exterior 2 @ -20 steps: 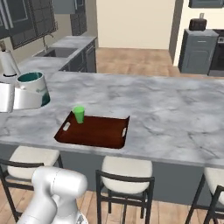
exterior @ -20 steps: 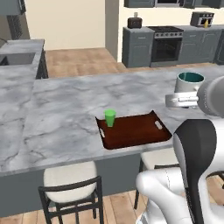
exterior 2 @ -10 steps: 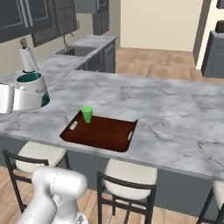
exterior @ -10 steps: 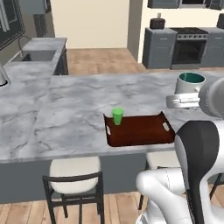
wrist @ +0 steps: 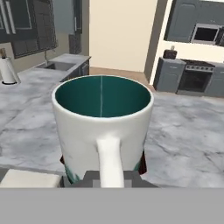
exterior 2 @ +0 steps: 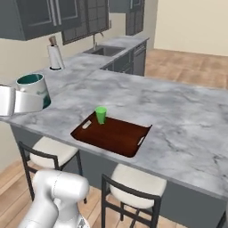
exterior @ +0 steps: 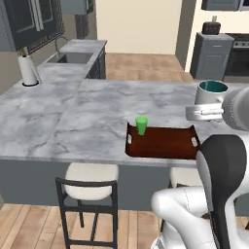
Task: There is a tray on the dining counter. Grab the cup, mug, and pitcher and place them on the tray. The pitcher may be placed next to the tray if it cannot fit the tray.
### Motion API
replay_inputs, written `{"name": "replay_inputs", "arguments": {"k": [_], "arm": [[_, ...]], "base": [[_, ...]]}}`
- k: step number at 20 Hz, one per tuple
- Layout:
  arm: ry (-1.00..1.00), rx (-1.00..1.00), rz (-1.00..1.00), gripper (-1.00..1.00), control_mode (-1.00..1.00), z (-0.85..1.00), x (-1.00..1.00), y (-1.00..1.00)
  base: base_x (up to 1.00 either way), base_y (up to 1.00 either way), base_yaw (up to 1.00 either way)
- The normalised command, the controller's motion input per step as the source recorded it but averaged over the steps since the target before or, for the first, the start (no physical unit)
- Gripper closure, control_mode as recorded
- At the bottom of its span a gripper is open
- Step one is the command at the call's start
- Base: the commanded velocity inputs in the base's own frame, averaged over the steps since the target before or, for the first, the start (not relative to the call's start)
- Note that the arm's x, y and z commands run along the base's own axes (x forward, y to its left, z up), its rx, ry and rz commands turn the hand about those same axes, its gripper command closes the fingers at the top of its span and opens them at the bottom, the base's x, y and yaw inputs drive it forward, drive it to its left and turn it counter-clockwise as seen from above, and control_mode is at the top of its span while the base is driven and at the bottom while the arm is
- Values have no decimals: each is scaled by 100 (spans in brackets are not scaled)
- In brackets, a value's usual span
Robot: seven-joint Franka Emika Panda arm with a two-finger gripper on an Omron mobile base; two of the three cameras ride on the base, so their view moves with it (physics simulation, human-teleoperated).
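Marble bench [exterior: 87, 116] stretched ahead of me. My tool [wrist: 109, 177] was clamped on the mug [wrist: 104, 124] by its handle, upright in the air. Below and ahead lay the tray [exterior: 163, 144] near the bench edge, the green cup [exterior: 141, 125] standing in its corner.

My views are evenly and softly lit, with no glare and no strong light source. The tray [exterior: 163, 143] casts only a faint shadow on the bench [exterior: 87, 116]. Everything renders slightly soft and pixelated, without edge distortion.
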Motion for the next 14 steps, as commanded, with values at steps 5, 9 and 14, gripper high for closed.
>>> {"name": "replay_inputs", "arguments": {"k": [5,9,14], "arm": [[0,0,0,100,100,0,0,0],[18,28,28,100,-100,-6,17,-23],[15,20,27,100,-100,0,16,-27]], "base": [[52,-33,42],[8,-8,10],[0,0,0]]}}
